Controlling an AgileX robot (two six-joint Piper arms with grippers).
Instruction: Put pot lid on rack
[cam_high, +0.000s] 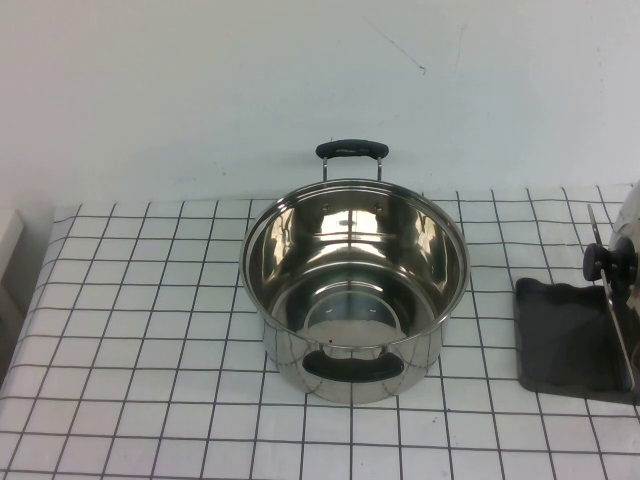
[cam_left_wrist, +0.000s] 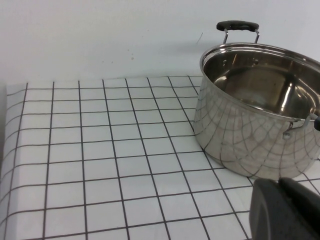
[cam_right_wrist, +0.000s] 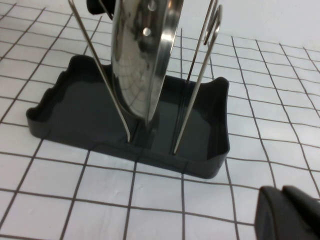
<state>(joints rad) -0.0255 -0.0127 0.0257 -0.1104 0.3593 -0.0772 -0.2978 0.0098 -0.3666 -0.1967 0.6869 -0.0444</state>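
Note:
The shiny steel pot lid (cam_right_wrist: 142, 60) stands upright on its edge between the wires of the rack (cam_right_wrist: 200, 75), resting in the rack's dark grey tray (cam_right_wrist: 75, 107). In the high view the lid (cam_high: 628, 225) and its black knob (cam_high: 597, 262) show at the far right edge, over the tray (cam_high: 560, 335). My right gripper (cam_right_wrist: 281, 190) is shut and empty, low over the tablecloth just in front of the tray, apart from the lid. My left gripper (cam_left_wrist: 278, 182) is shut and empty, in the air in front of the pot. Neither gripper shows in the high view.
A deep steel pot (cam_high: 355, 300) with two black handles stands open in the middle of the checked tablecloth (cam_high: 150, 330); it also shows in the left wrist view (cam_left_wrist: 250, 135). A white wall (cam_high: 200, 90) runs behind the table.

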